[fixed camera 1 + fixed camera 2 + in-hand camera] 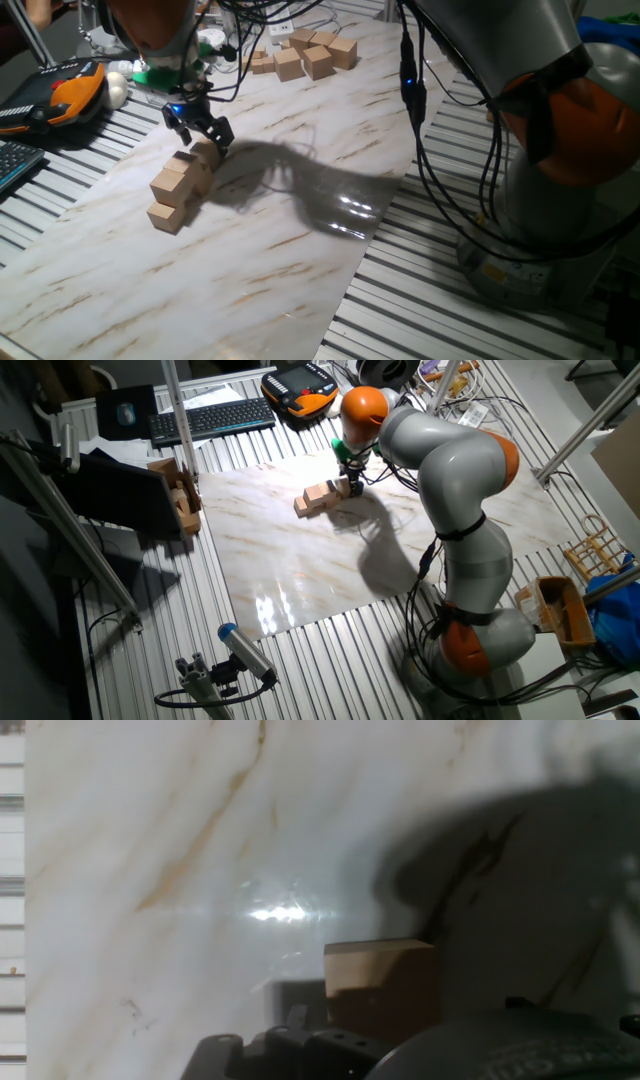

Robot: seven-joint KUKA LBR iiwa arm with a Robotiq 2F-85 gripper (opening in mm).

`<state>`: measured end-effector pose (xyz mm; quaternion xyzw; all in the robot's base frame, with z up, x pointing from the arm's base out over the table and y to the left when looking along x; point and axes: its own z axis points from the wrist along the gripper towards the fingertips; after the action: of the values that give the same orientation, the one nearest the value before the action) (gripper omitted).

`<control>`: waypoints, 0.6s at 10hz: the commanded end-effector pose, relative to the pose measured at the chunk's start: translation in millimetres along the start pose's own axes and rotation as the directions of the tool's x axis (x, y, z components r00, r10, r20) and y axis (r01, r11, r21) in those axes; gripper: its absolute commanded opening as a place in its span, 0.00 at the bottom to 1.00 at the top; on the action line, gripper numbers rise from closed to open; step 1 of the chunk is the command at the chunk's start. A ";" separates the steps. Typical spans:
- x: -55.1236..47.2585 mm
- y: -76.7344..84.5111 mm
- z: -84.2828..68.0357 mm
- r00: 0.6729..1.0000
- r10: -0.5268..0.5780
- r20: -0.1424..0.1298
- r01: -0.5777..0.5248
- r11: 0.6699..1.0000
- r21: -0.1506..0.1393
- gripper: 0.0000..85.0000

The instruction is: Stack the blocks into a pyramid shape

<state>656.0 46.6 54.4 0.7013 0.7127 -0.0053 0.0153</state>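
On the marbled worktop (300, 250), the tool (200, 128) is hovering, fingers apart, directly over the far end of the low row of blocks (180, 187), apparently straddling the end cube.

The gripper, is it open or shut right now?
Cannot tell for sure. The gripper sits at the end block of the row, fingers spread beside it, but contact is hidden.
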 end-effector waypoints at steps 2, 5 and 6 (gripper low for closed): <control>0.4 2.5 2.2 1.000 0.002 -0.001 -0.002 1.000 -0.001 1.00; -4.7 5.7 7.5 1.000 -0.005 0.000 0.005 1.000 -0.001 0.80; -5.6 5.5 9.0 1.000 -0.011 -0.001 0.011 1.000 0.002 0.80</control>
<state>661.6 40.7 45.1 0.6973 0.7166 -0.0054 0.0142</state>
